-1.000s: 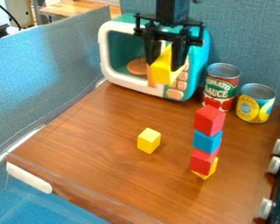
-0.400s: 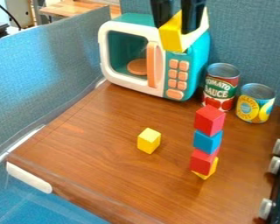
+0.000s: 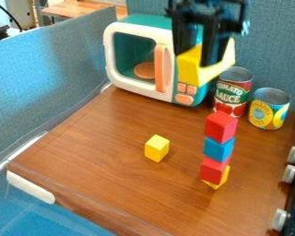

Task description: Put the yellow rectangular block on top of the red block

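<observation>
While the top red block [image 3: 221, 126] crowns the stack [image 3: 218, 149] on the worktop [image 3: 101, 147], the tool [image 3: 198, 54] hangs farther back, by the toy microwave [image 3: 134, 53]. Its fingers stand partway apart, clasping the yellow rectangular block [image 3: 189, 67] between them in midair.

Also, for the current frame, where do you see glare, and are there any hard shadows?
Camera view: a pale sheen on the left blue panel; a milder gloss on the wooden tabletop; the raised yellow block looks washed out along its right side; shadows by the small yellow cube and the block stack are faint, none hard-edged.
</observation>
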Robot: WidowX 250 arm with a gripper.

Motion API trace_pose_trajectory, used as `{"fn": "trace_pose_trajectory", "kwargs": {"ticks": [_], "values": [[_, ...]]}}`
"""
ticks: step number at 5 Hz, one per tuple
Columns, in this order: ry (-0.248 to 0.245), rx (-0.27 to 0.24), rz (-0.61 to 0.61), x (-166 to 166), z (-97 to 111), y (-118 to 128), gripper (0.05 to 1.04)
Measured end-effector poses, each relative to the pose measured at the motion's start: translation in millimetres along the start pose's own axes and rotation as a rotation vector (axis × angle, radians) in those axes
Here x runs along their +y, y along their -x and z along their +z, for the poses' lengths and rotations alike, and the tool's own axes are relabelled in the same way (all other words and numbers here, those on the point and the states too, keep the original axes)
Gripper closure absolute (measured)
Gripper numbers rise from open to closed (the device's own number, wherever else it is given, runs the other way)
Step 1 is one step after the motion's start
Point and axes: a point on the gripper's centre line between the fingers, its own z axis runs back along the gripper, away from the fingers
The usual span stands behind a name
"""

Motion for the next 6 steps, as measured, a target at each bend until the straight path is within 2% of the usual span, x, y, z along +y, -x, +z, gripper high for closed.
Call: {"fn": "trace_pose_trajectory", "kwargs": {"ticks": [1, 3, 5, 6], "values": [[-0.029, 0.049, -0.073, -11, -25, 3, 0.531], [-0.066, 0.035, -0.082, -12, -47, -9, 0.531], [-0.096, 0.021, -0.052, -8, -54, -19, 0.531], [-0.106, 0.012, -0.045, -7, -50, -22, 0.531]]}}
